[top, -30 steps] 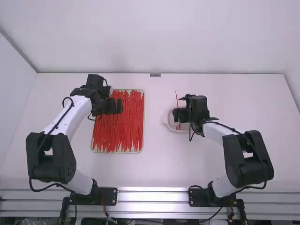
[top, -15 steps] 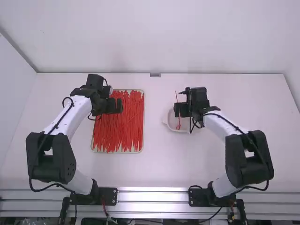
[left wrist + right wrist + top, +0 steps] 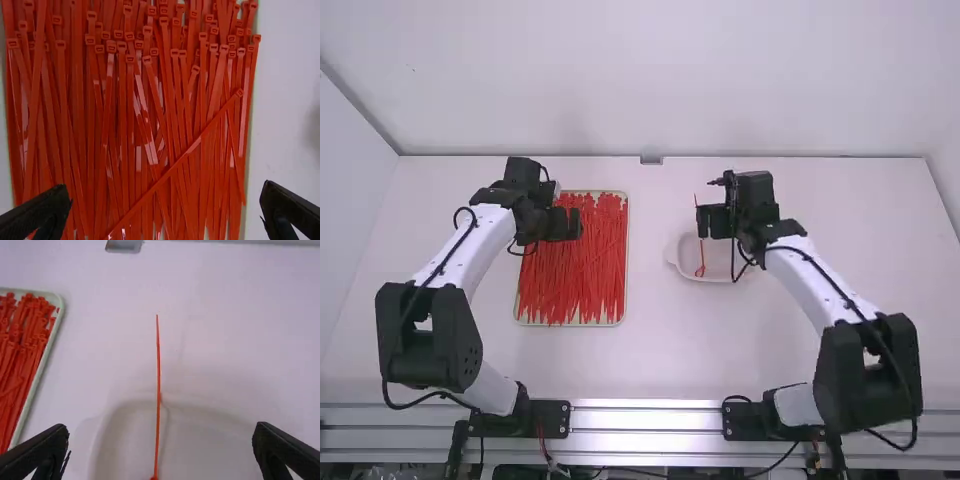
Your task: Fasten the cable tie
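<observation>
Widely open, empty: left pincer over tray, right pincer (likewise) astride bowl's cable tie.

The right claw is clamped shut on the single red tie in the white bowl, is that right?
Not shut. The right wrist view shows the right claw open wide around the single red tie, not touching it. The tie's lower end is in the white bowl, as you said.

- Single orange-red cable tie: thin, straight, running up-down just right of the high view's centre.
- Heap of matching ties: lying roughly parallel, left of centre.
</observation>
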Controlling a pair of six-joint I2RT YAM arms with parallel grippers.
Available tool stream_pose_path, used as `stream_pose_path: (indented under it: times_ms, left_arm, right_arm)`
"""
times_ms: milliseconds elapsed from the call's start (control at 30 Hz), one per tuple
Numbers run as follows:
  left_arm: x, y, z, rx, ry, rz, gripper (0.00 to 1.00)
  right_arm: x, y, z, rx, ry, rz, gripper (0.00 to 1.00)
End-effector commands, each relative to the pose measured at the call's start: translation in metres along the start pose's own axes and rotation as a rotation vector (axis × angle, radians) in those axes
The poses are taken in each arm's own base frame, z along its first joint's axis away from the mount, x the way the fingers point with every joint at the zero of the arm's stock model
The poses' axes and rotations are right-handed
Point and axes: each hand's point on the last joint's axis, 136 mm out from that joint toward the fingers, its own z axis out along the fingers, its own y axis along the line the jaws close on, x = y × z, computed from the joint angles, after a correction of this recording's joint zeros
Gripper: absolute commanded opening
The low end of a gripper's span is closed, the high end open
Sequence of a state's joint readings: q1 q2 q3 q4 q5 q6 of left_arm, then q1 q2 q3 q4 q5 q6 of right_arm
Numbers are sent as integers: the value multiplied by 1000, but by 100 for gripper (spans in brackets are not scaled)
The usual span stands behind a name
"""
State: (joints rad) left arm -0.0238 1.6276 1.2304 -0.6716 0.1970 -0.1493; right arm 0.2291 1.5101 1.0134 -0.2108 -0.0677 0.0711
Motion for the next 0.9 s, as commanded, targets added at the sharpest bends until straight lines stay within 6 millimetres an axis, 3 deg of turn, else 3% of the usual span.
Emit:
stream_pose_path:
  times_ms: [0,167,367,567,767,867]
  left_arm:
    - [2,-2,-5,3,-5,12,99]
    - [1,-3,-5,6,-8,20,99]
    - [1,-3,-5,7,-9,12,99]
    - [3,-15,-6,78,-1,58,99]
    - [2,-9,-6,41,-6,44,99]
    - [4,-20,-9,99,-4,94,100]
  right_arm:
    - [-26,-4,-32,45,-86,-13,98]
    - [-28,-1,-67,44,-113,-15,98]
    - [-26,-7,-90,88,-125,-13,98]
    - [-24,-7,-92,88,-120,-13,98]
    - [-23,-7,-92,88,-120,-14,98]
    - [-23,-7,-92,89,-119,-27,98]
